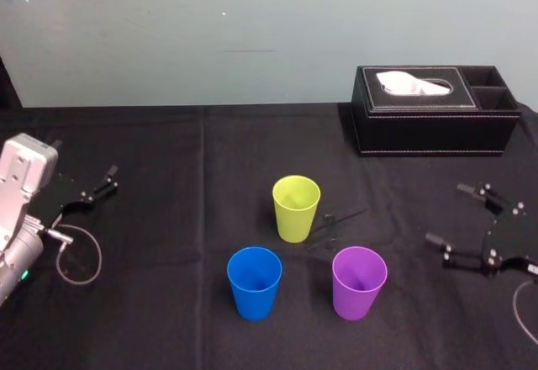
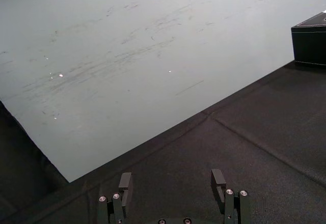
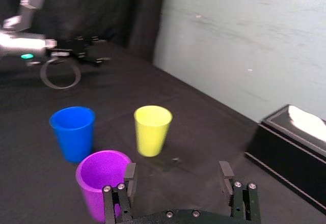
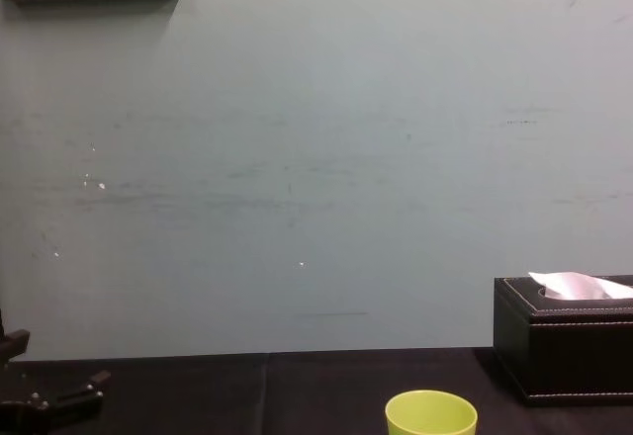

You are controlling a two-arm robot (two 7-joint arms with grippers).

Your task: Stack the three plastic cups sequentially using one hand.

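Three cups stand upright, mouths up, on a black-draped surface point(image 1: 160, 319), none touching another. The green cup point(image 1: 296, 208) stands farthest from the robot, near the middle of the surface. The blue cup point(image 1: 254, 282) stands nearer the robot and to the left, and the purple cup point(image 1: 359, 282) nearer and to the right, level with the blue one. Together the three form a triangle with clear gaps between them. No cup sits inside another.

The left gripper point(image 1: 108, 180) lies low at the left edge of the surface, well apart from the cups, pointing toward the far side. Its fingers are apart with nothing between them, as the left wrist view confirms. A looped cable point(image 1: 80, 256) hangs beside its white-grey arm.

The right gripper point(image 1: 450, 215) sits at the right edge of the surface, pointing inward toward the cups, near the purple cup but not touching it. Its fingers are spread wide and hold nothing. In the right wrist view the purple cup is the closest, with the blue and green cups beyond it.

A black tissue box point(image 1: 433, 113) rests at the far right of the surface against the pale wall point(image 1: 168, 34), with a white tissue showing in its top slot. In the chest view only the rim of the green cup appears, left of the box.
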